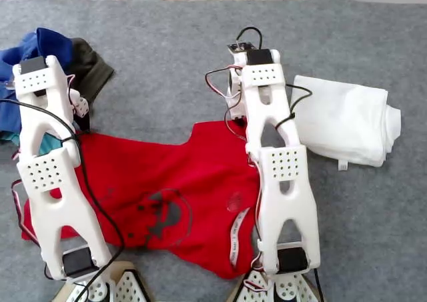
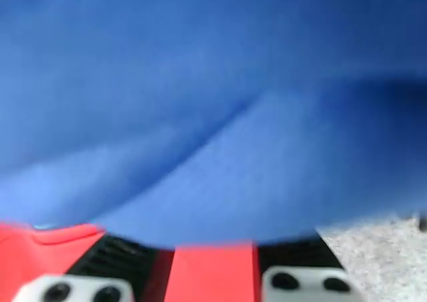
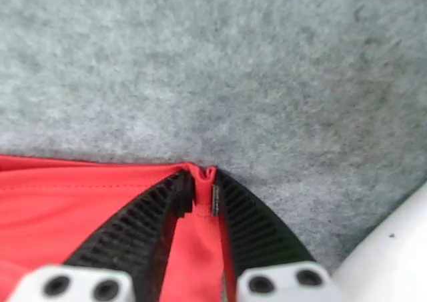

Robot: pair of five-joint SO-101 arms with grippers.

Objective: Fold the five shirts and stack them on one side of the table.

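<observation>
Red print shirt (image 1: 167, 182) lies spread flat on the grey felt counter (image 1: 167, 55). Right claw (image 3: 202, 180) is clamped on its edge. Left claw (image 1: 81, 117) is at the opposite corner; can't tell its grip, crumpled blue shirt (image 2: 200, 115) crowds it. Folded white shirt (image 1: 347, 119) sits beside the right arm.

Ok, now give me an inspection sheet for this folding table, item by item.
Surface: grey felt table, flat.
Job's things: red shirt spread open mid-table; white shirt folded at the right; blue shirt and dark shirt heaped far left.
Clutter: nothing seen.
Grippers: right gripper shut on the red shirt's far edge; left gripper at its edge beside the heap.
Cables: wires loop loose near the right gripper.
Surroundings: nothing clear past the far edge.
</observation>
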